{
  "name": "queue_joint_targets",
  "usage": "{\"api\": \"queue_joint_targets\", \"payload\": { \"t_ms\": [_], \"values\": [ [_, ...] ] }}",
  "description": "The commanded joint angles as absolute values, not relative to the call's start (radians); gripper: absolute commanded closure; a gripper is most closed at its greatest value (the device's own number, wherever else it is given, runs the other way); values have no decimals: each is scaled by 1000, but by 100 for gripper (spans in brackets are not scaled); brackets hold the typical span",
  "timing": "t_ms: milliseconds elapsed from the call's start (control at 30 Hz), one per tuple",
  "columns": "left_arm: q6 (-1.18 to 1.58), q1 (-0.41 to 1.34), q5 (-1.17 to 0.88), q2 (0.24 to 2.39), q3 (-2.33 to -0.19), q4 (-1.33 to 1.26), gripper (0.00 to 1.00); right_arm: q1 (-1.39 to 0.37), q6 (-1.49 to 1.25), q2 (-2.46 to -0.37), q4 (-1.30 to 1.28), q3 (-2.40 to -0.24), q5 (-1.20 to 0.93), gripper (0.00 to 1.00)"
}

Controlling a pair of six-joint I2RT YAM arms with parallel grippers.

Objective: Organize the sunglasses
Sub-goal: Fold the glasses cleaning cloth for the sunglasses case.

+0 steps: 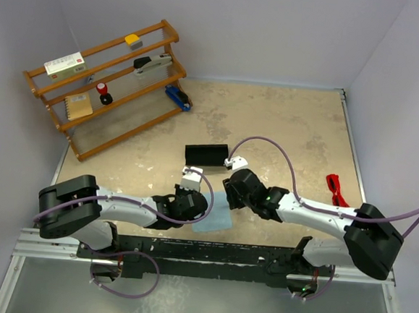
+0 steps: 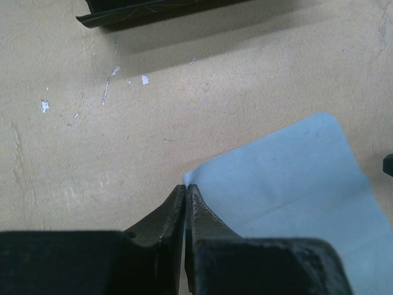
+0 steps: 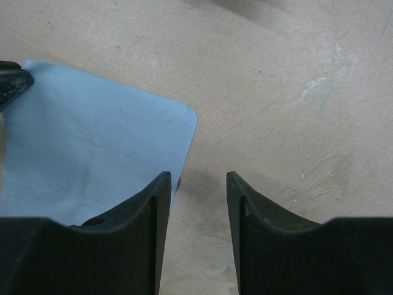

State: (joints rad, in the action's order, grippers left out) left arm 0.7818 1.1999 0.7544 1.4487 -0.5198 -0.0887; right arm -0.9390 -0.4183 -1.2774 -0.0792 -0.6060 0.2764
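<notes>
The red sunglasses (image 1: pixel 334 188) lie folded on the table at the right, far from both grippers. The black case (image 1: pixel 206 154) lies mid-table; its edge shows at the top of the left wrist view (image 2: pixel 153 9). A pale blue cloth (image 1: pixel 215 216) lies flat between the grippers. My left gripper (image 1: pixel 197 200) (image 2: pixel 185 187) is shut on the cloth's (image 2: pixel 295 184) corner. My right gripper (image 1: pixel 229 196) (image 3: pixel 196 178) is open and empty, its left finger over the edge of the cloth (image 3: pixel 98 153), its right finger over bare table.
A wooden shelf rack (image 1: pixel 106 83) stands at the back left, holding a box, a stapler, a notebook and small items. Walls close in the table at the back and both sides.
</notes>
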Motion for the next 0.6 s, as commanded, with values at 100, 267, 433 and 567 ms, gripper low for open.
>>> {"api": "queue_joint_targets", "payload": {
  "t_ms": [100, 267, 433, 567],
  "values": [
    [735, 1189, 746, 1425, -514, -138, 100, -911, -409, -1326, 16, -660, 224, 56],
    [740, 1189, 740, 1427, -506, -152, 100, -898, -394, -1379, 47, -676, 209, 56],
    [747, 1189, 738, 1428, -497, -164, 100, -896, -390, -1415, 66, -688, 207, 56],
    [750, 1189, 736, 1428, -494, -168, 100, -895, -385, -1451, 73, -698, 209, 56]
  ]
}}
